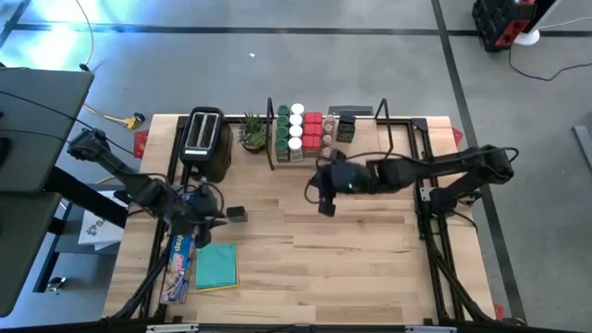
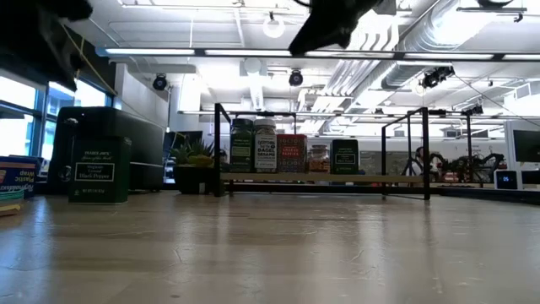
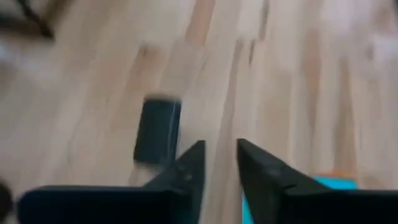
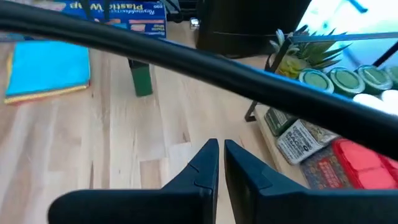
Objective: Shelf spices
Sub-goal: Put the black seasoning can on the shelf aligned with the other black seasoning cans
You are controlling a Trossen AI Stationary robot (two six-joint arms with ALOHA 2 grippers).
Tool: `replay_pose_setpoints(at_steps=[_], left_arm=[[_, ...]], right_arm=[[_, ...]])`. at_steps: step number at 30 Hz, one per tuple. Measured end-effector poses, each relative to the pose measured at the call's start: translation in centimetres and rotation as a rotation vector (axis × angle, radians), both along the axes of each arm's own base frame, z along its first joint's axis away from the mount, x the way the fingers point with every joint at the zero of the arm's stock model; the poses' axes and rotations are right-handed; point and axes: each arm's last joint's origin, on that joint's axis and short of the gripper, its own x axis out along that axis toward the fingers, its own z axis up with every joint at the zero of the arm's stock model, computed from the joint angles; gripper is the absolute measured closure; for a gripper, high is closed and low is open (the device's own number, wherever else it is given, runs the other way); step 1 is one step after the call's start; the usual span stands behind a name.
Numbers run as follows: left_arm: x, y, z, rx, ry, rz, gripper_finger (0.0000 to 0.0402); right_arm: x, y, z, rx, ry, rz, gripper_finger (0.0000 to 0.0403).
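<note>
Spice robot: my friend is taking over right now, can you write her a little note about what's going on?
Left end effector: fingers slightly apart, empty, hovering beside the dark green tin that stands alone on the table, near the teal pad.
Right end effector: shut, empty, over the table in front of the shelf.
Done: green-lidded jars, white-lidded jars, red tins and dark tins sit on the shelf.
Left: the lone dark green tin still needs shelving. The plant and toaster stay put.
</note>
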Motion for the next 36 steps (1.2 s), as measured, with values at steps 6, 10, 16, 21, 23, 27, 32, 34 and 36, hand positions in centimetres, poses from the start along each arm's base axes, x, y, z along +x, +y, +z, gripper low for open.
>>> replay_pose_setpoints(at_steps=[6,10,16,21,23,27,32,34,36], left_arm=[[0.3,0.3,-1.6,-0.032,0.189,0.1,0.0192],[1.5,0.7,-2.9,0.035,0.266,0.162,0.0135],[4.1,0.9,-4.9,0.163,0.336,0.116,0.0122],[7.1,0.9,-5.9,0.219,0.245,0.021,0.015],[8.6,1.2,-6.1,0.199,0.183,-0.002,0.0182],[11.6,2.7,-6.2,0.129,0.037,-0.062,0.0278],[14.7,5.2,-4.3,0.151,-0.049,-0.11,0.039],[15.2,5.5,-3.0,0.212,-0.017,-0.156,0.0387],[15.2,5.3,-1.3,0.256,0.047,-0.222,0.0372]], right_arm=[[-0.5,2.5,0.1,-0.073,0.007,-0.005,0.0384],[-0.7,3.3,0.1,-0.054,0.001,0.006,0.0384],[-0.8,4.1,0.1,-0.045,0.001,0.023,0.0384],[-0.9,4.7,0.1,-0.043,-0.001,0.04,0.0384],[-1.0,4.8,0.1,-0.032,-0.004,0.037,0.0384],[-1.1,5.2,0.1,-0.019,-0.008,0.041,0.0384],[-1.4,6.1,0.1,-0.02,-0.003,0.07,0.0384],[-1.6,6.4,0.1,-0.014,0.007,0.075,0.0384],[-1.8,6.6,-0.1,-0.011,0.024,0.076,0.0384]])
